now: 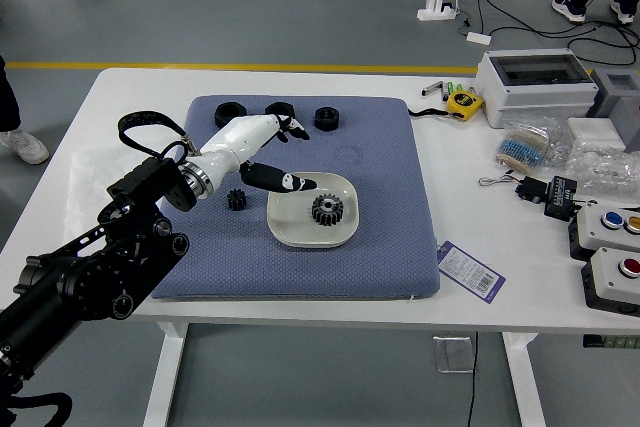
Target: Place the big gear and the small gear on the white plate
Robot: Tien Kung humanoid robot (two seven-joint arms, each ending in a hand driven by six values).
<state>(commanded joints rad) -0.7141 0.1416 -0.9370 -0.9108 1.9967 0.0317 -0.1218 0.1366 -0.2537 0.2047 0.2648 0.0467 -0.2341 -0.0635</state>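
The left hand [240, 144] reaches in from the table's left side, above the blue mat [390, 237], wide open and holding nothing: its thumb stands well apart from the fingers [283, 125]. The thumb's tip shows over the far left part of the white plate [283, 235], which sits on the mat nearer the table's near edge than its far edge.

The big gear [327, 210] lies flat on the plate, slightly right of its middle. The small gear [237, 199] is on the mat, off the plate and to its left, just on the near side of the hand.

Three black round parts [326, 119] form a row along the mat's far side, toward the table's far edge. The hand partly covers the left and middle ones; whether a fingertip touches the middle one is hard to tell from this angle.

Near the table's far edge, right of the mat, lies a yellow tape measure [464, 103], with a white box [535, 97] beside it toward the far right corner.
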